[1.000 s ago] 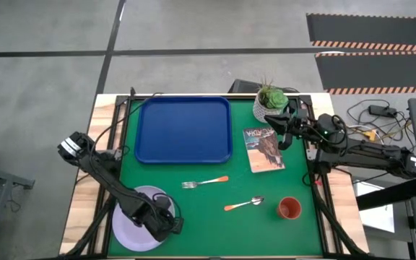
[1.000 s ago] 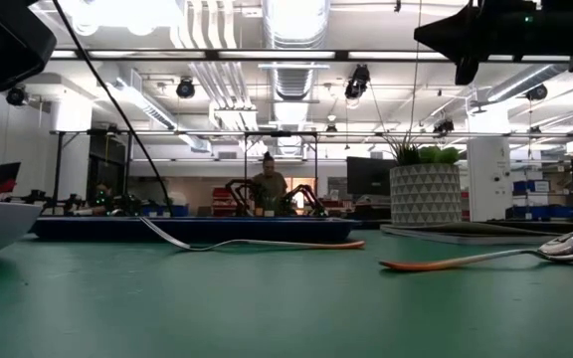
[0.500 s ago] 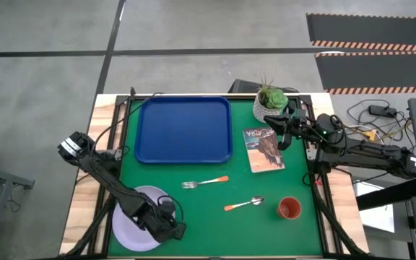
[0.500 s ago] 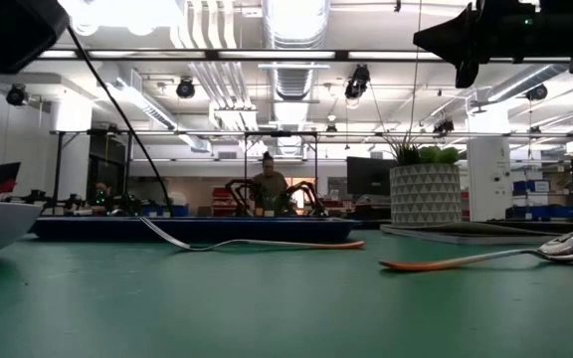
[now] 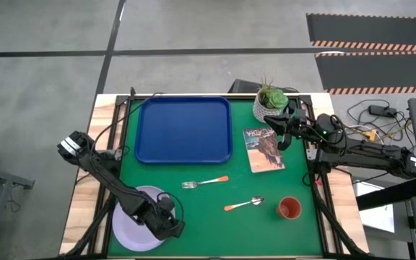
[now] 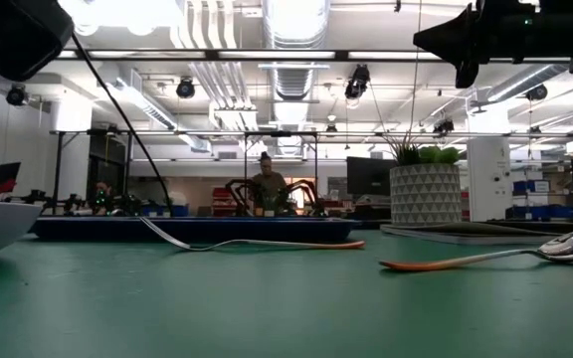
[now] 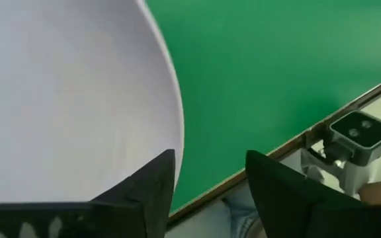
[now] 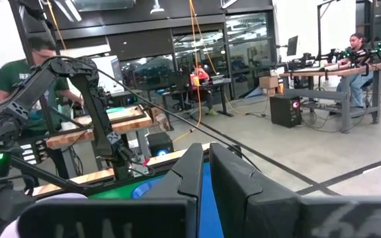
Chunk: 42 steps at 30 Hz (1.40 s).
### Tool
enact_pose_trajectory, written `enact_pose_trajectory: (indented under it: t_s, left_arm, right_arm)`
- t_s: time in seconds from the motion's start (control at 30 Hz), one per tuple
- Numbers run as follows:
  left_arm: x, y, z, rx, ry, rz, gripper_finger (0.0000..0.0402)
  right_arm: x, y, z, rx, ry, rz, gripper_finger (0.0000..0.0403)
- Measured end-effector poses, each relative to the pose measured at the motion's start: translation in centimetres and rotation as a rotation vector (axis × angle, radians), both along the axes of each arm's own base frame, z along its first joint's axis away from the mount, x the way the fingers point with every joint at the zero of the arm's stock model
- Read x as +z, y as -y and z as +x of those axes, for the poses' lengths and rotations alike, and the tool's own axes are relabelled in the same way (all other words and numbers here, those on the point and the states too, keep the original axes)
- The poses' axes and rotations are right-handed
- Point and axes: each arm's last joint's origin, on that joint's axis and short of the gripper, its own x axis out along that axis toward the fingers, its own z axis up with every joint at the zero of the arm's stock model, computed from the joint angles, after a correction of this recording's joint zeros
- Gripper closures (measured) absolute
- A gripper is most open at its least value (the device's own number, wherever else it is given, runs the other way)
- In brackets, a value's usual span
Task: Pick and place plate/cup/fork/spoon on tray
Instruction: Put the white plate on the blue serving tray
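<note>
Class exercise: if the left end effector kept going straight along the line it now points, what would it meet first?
Most likely the plate. The left end effector is open, tilted down over the plate's edge, one finger over the rim, the other over the green mat. Depth is unclear, so the mat beside the rim is possible.

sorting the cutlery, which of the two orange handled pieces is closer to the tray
The fork. It lies just below the tray with its prongs pointing left; the spoon, with its rounded bowl, sits farther off, next to the cup.
</note>
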Motion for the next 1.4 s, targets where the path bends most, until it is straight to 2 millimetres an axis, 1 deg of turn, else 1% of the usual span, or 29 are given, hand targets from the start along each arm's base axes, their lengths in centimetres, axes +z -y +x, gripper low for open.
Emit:
enact_pose_trajectory:
  t_s: [0.37, 0.6, 0.8, 0.87, 0.93, 1.13, 1.27, 1.33, 1.4]
  left_arm:
    - [-1.1, -0.6, -0.4, 0.012, -0.023, 0.089, 0.0267]
    - [-3.2, 0.4, 0.6, 0.006, -0.022, 0.072, 0.0270]
    - [-4.0, 0.6, 0.9, -0.004, -0.037, 0.080, 0.0270]
    - [-3.9, 0.6, 0.8, -0.009, -0.037, 0.083, 0.0276]
    - [-3.9, 0.6, 0.8, -0.012, -0.035, 0.080, 0.0292]
    - [-3.5, 0.6, 0.8, -0.016, -0.028, 0.072, 0.0381]
    - [-2.8, 0.6, 0.7, -0.024, -0.020, 0.066, 0.0388]
    - [-2.0, 0.7, 0.8, -0.043, -0.011, 0.061, 0.0390]
    - [-0.5, 0.8, 0.8, -0.074, -0.017, 0.061, 0.0391]
  right_arm:
    - [0.0, 0.0, 0.0, -0.001, -0.003, -0.003, 0.0380]
    - [-0.1, 0.0, 0.0, -0.003, -0.011, -0.004, 0.0380]
    - [-0.1, 0.0, 0.0, -0.004, -0.014, -0.012, 0.0380]
    - [-0.1, 0.0, 0.0, -0.004, -0.014, -0.012, 0.0381]
    - [-0.1, 0.0, 0.0, -0.004, -0.014, -0.012, 0.0380]
    - [-0.2, 0.0, 0.0, -0.004, -0.020, -0.012, 0.0381]
    - [-0.2, 0.0, 0.0, -0.004, -0.020, -0.013, 0.0381]
    - [-0.2, 0.0, 0.0, -0.004, -0.021, -0.012, 0.0381]
    - [-0.2, 0.0, 0.0, -0.004, -0.022, -0.012, 0.0381]
